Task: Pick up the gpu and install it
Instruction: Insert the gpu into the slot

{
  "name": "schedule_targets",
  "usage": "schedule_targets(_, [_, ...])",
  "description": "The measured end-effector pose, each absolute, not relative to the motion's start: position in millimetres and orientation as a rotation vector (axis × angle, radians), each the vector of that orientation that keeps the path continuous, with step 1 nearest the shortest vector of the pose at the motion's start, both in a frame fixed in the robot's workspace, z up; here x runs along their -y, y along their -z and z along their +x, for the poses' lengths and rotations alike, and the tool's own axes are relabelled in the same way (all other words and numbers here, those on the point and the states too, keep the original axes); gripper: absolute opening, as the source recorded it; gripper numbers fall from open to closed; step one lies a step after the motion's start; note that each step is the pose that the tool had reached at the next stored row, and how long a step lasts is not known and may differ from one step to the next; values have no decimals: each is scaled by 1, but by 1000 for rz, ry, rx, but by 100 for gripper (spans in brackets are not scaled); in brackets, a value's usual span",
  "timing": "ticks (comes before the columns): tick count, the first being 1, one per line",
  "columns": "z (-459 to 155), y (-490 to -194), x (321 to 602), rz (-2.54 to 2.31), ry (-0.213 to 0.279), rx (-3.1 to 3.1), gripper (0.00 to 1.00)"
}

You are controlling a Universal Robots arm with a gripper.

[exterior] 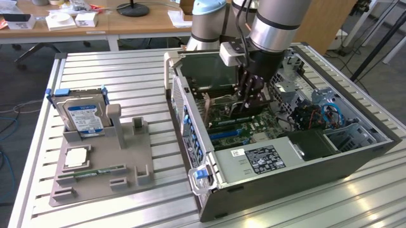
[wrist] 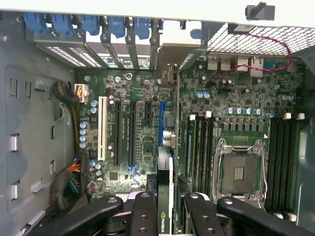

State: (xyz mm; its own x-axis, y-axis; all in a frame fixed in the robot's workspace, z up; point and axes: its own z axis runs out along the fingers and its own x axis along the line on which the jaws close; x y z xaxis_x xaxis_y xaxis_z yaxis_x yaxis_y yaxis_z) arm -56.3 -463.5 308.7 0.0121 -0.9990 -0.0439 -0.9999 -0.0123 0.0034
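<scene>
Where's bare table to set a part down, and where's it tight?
Free: table slats beyond the hard drive; the strip between grey fixture and case; the near corner at the exterior view's right. Tight: inside the case, where the gripper holds the gpu above the motherboard.

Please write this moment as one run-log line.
gripper: shut on thin flat dark gpu card | card: over green motherboard | where: inside open grey computer case
</scene>
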Motion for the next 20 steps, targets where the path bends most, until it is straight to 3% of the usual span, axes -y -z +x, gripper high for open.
schedule_targets(20, [-64,-308,467,-2214,-52,-2188,26])
